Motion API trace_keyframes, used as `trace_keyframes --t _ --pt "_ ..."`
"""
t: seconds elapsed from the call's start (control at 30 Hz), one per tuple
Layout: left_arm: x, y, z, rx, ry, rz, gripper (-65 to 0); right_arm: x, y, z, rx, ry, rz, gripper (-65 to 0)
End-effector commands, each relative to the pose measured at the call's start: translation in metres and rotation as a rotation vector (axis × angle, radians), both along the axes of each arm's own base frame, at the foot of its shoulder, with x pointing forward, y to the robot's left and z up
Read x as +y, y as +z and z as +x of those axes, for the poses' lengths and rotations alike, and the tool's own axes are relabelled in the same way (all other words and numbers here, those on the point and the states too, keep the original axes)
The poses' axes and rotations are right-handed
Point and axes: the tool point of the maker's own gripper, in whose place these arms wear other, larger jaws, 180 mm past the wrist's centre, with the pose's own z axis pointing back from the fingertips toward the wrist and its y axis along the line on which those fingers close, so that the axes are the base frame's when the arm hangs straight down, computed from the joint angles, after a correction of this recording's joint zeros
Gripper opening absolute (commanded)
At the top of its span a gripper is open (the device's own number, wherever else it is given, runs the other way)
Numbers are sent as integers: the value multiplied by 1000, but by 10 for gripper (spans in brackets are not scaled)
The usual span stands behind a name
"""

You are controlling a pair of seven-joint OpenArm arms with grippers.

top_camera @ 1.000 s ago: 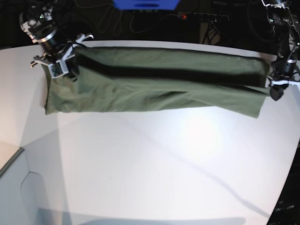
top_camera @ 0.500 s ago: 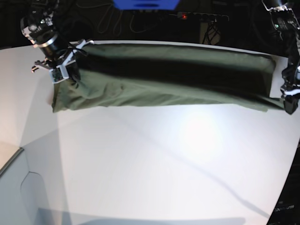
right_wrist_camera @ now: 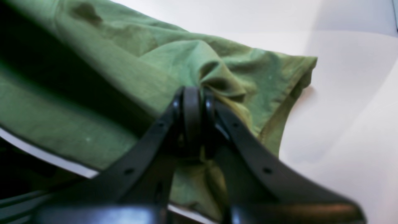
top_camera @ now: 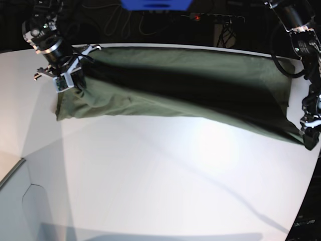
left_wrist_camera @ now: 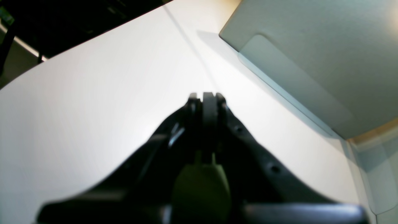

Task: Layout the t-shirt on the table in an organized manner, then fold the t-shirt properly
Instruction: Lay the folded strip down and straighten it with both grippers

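The olive-green t-shirt hangs stretched in a long band across the back of the white table, its lower edge trailing on the surface. At the left of the base view, my right gripper is shut on one end of it. The right wrist view shows that gripper pinching a bunched fold of the t-shirt. My left gripper holds the other end at the table's right edge. In its wrist view this gripper is shut, with a scrap of green t-shirt between the jaws.
A power strip with a red light and cables lie behind the table in the dark. A grey panel adjoins the table's front left corner, and shows in the left wrist view as a grey panel. The table's curved edge runs close to the left gripper.
My left gripper has moved toward the front along the table's right edge, dragging that end of the t-shirt with it. The right gripper has shifted slightly toward the front, and the cloth is stretched tighter.
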Motion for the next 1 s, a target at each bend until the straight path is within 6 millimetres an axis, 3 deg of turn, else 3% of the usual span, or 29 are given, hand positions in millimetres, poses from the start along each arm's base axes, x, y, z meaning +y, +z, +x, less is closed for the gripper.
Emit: trace_keyframes --t 0.0,0.4,0.53,0.77,0.97 --pt "8 16 0 -46 11 28 -649 0 9 4 -37 3 11 -650" --pt "8 -45 -63 144 18 14 -649 1 -18 -8 37 -12 44 -650" --pt "9 -54 -76 178 23 15 -649 1 -24 -12 54 -15 50 -650" --pt "28 -52 -96 185 94 19 -649 1 -30 -10 65 -19 60 -650" --pt "27 -64 -105 218 100 3 -649 0 -32 -11 71 -19 60 -650"
